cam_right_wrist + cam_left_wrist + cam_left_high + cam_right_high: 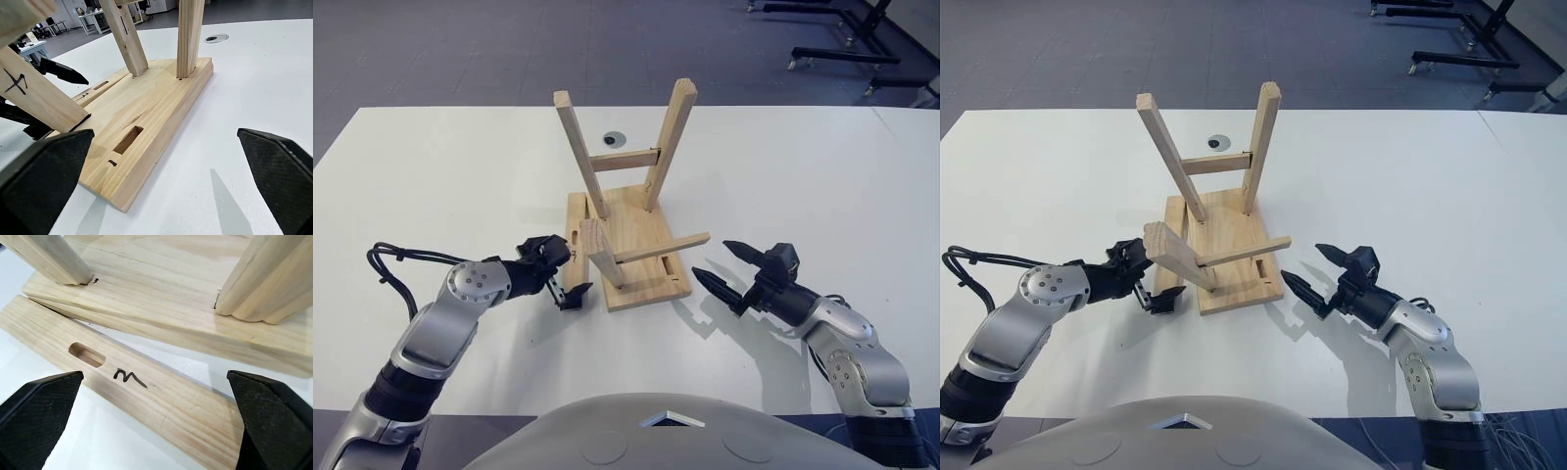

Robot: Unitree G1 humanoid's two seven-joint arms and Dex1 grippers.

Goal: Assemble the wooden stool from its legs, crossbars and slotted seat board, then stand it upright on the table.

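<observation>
**Three legs (668, 142) stand in an upturned seat board (636, 230)**

Head view: the seat board lies flat in the middle of the white table (822, 176). One crossbar (625, 161) joins the two far legs, and another (664, 248) juts from the near leg. A loose slotted piece (576, 220) lies just beside the board's left edge. The left gripper (573, 272) is spread over that piece's near end and holds nothing. The right gripper (710, 257) gapes, empty, near the board's right front corner.

Left wrist view: wide-spread fingers (39, 406) flank the loose piece.

Right wrist view: fingers (279, 166) are far apart, facing an empty slot (128, 139) in the board.

Lab: white table (460, 176), grey floor (460, 49), wheeled black frames (847, 56) behind.
</observation>
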